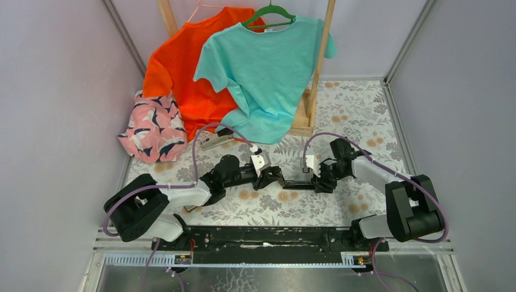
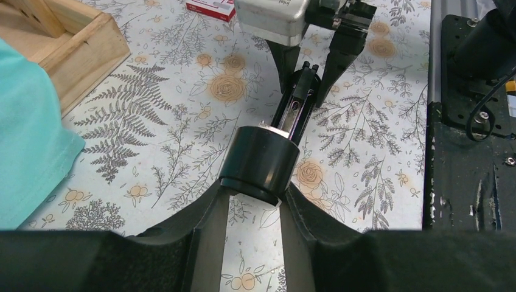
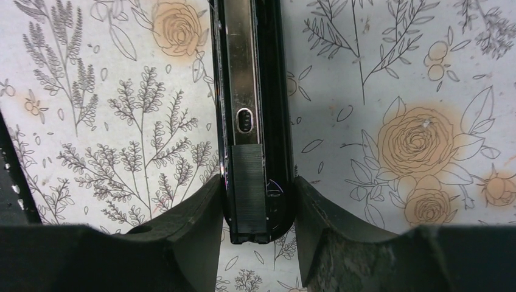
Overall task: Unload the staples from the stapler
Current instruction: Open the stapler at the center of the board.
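A black stapler (image 1: 298, 183) is held tilted between my two grippers, just above the floral tablecloth. My left gripper (image 1: 277, 177) is shut on its rounded black end (image 2: 260, 163). My right gripper (image 1: 319, 179) is shut on the opposite end (image 3: 257, 204), one finger pressed to each side. In the right wrist view a silvery channel (image 3: 242, 73) runs along the inside of the stapler, with a black ribbed block (image 3: 248, 182) near my fingers. I cannot tell whether the staples lie in that channel; no loose strip shows.
A small white-and-red box (image 2: 210, 7) lies on the cloth beyond the stapler. A grey stapler-like object (image 1: 217, 140) sits near the orange shirt (image 1: 182, 73). A teal shirt (image 1: 261, 67) hangs on a wooden rack (image 1: 302, 118), and patterned pink fabric (image 1: 153, 128) lies at the left.
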You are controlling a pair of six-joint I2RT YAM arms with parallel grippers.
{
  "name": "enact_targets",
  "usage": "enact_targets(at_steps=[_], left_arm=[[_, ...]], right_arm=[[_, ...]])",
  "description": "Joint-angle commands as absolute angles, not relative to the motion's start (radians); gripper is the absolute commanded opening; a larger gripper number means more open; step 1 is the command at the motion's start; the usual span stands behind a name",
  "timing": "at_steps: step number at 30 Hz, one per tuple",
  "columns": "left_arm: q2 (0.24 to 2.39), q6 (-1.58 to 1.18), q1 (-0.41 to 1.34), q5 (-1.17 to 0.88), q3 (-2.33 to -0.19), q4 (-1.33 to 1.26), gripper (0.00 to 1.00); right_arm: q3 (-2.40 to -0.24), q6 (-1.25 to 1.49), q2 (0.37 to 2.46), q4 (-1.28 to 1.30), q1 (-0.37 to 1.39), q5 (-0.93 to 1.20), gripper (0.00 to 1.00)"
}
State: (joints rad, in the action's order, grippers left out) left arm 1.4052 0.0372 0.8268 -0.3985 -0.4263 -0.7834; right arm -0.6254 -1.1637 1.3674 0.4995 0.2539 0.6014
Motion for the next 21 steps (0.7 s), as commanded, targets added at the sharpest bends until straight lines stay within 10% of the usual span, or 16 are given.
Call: enact_targets(at_steps=[1,9,21], left_arm=[[1.414,0.068,0.810,-0.354,-0.436,-0.810,0.00],[1.535,0.064,0.809,-0.422,-0.405,-0.977,0.00],[1.583,0.062,0.821,-0.444,-0.500,-0.890,0.00]], right_arm=[[-0.666,-1.105,1.405,0.480,0.266,0.508,0.12],[-0.708,-1.056,1.494,0.491,0.270,0.479,0.18],[-0.726,-1.033,1.448,0.529,0.274,0.551,0.58]])
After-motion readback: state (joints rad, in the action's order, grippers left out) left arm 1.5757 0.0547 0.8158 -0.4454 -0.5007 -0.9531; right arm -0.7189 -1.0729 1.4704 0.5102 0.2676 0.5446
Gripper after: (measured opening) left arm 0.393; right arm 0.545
